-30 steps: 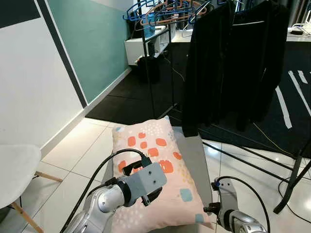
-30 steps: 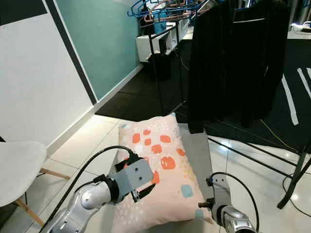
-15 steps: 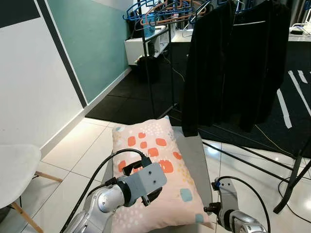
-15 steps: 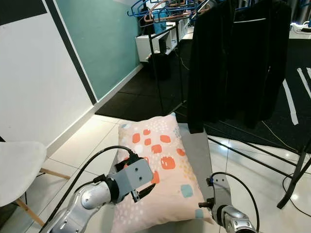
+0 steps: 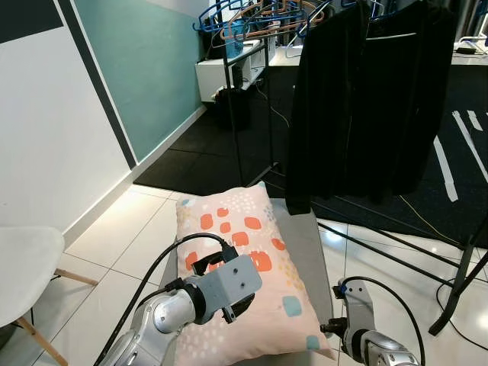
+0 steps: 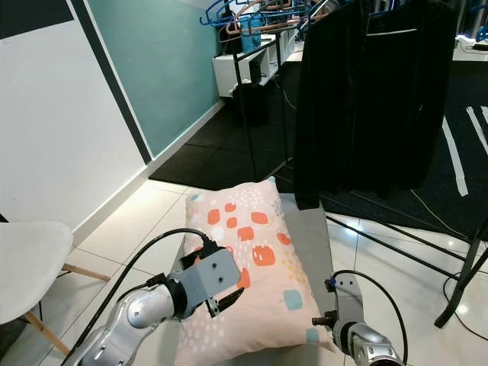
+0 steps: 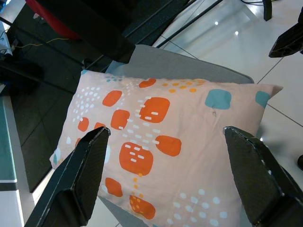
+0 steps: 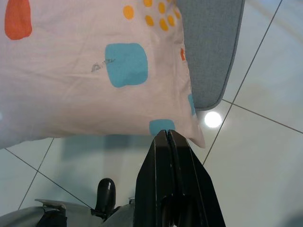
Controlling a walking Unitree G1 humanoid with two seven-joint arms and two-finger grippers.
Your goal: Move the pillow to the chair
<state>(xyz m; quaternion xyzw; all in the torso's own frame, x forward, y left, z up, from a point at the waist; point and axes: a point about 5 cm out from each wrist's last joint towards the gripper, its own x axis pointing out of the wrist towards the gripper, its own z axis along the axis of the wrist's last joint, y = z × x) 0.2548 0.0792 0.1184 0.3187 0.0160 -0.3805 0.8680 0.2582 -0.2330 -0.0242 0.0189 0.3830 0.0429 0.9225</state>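
A pink pillow [image 5: 244, 255] with orange and teal patches lies on a grey seat [image 5: 305, 232] just in front of me. My left gripper [image 7: 165, 137] hovers over the pillow's near half, open, its fingers [image 7: 80, 184] spread wide with nothing between them. My right gripper [image 8: 166, 136] is shut, its tips at the pillow's near right corner [image 8: 163, 126], just off the seat's edge; nothing shows between the fingers. In the eye view the right wrist [image 5: 352, 324] sits low beside that corner. A white chair [image 5: 23, 274] stands at the far left.
A clothes rack with black garments [image 5: 366, 99] and coloured hangers stands right behind the grey seat, its black legs [image 5: 457, 282] splayed over the tiles to the right. A white and teal wall [image 5: 61, 130] runs along the left. Open tiled floor lies between seat and white chair.
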